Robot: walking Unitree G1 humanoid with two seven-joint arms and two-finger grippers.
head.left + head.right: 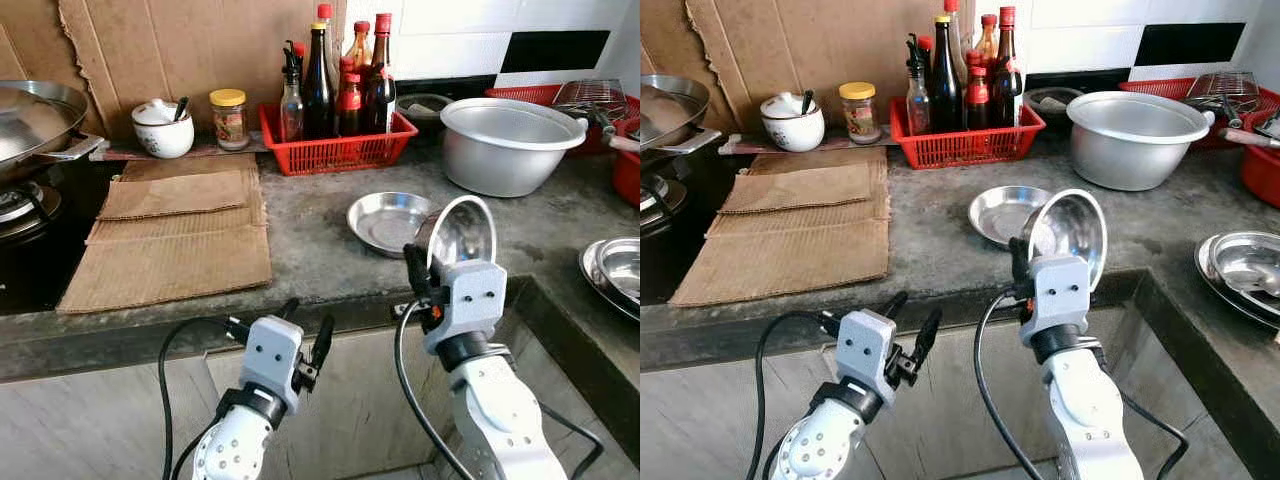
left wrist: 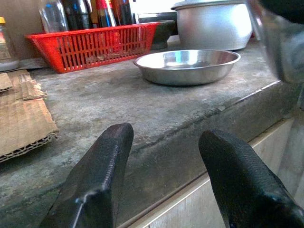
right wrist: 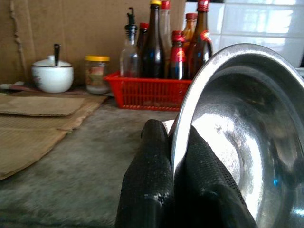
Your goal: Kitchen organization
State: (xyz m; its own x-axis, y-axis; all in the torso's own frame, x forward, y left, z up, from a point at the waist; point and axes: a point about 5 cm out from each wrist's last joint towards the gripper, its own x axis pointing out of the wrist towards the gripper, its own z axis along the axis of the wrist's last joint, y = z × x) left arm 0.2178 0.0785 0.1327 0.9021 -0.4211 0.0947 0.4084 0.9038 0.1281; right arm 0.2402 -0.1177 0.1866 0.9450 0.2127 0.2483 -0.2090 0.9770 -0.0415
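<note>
My right gripper (image 1: 425, 262) is shut on the rim of a small steel bowl (image 1: 462, 232), held upright on edge over the front of the stone counter (image 1: 310, 240). In the right wrist view the bowl (image 3: 247, 137) stands pinched between the two black fingers (image 3: 149, 185). A steel plate (image 1: 388, 221) lies flat on the counter just behind it. Below the counter's front edge my left gripper (image 1: 305, 335) is open with nothing between its fingers (image 2: 99, 185); its wrist view looks across the counter at the flat plate (image 2: 186, 64).
A red basket (image 1: 335, 150) of sauce bottles stands at the back, beside a jar (image 1: 229, 118) and a white pot (image 1: 163, 128). A large steel basin (image 1: 508, 143) is at back right, stacked steel dishes (image 1: 612, 270) at far right. Cardboard sheets (image 1: 175, 235) and a wok (image 1: 30, 120) lie left.
</note>
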